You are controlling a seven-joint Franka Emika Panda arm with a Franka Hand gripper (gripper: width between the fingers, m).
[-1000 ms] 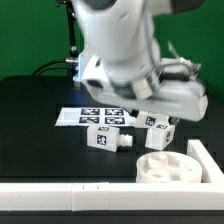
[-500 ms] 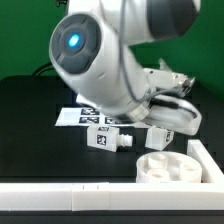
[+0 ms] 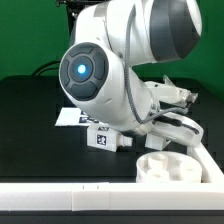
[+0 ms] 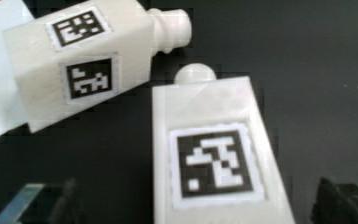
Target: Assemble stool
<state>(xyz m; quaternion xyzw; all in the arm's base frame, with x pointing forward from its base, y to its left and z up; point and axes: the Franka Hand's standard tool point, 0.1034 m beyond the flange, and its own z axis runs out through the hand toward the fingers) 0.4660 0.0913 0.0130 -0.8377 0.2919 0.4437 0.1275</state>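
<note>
On the black table (image 3: 30, 110), the spread claw (image 4: 202, 205) flanks a white leg (image 4: 202, 140).

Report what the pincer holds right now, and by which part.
Nothing: the pincer is open, fingertips either side of a stool leg, not touching it.

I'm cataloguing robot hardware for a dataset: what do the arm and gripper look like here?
The arm is glossy white with rounded, bulbous joints. One joint carries a dark round disc with a glowing blue light, and a grey cap covers another. The gripper has dark fingers.
</note>
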